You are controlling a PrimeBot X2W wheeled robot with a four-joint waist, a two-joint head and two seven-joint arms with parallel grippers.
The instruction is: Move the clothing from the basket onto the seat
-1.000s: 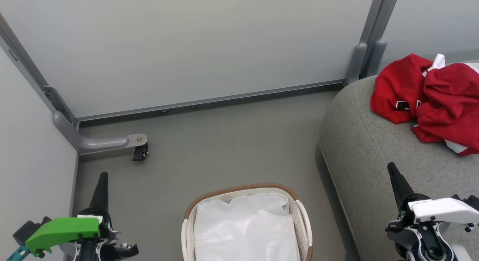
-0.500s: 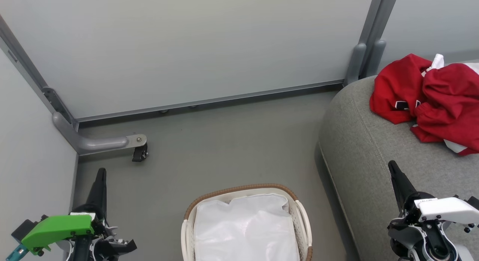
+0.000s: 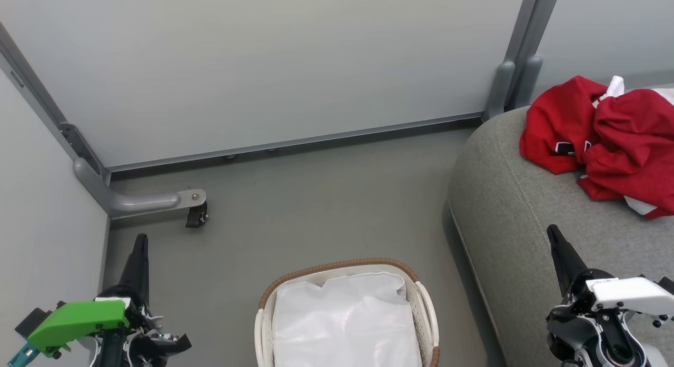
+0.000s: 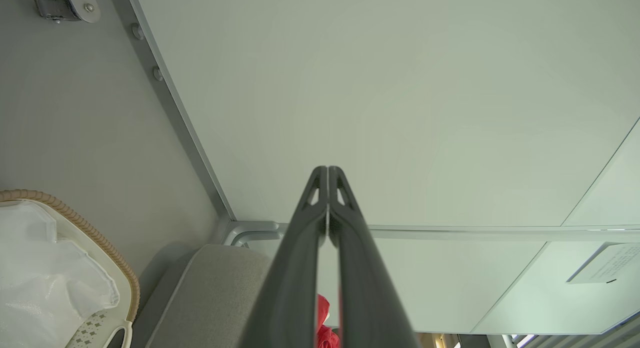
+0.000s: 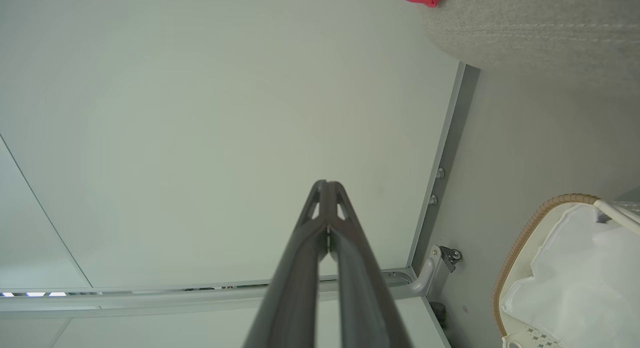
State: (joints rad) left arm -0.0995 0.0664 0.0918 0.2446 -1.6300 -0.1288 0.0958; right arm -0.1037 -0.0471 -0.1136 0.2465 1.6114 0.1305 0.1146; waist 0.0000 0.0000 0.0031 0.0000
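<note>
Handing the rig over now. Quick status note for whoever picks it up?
Left gripper: shut, empty, raised, off to the left of the basket.
Right gripper: shut, empty, seen against the seat in the head view.
The clothing: a red heap lying on the seat, toward the wall end.
The basket stands on the floor between the grippers. Its visible part holds just the white liner, and its near end is cut off by the frame.
Done: the clothing looks moved onto the seat.
Left: check the basket's hidden near end for a stray garment. Otherwise probably nothing.
</note>
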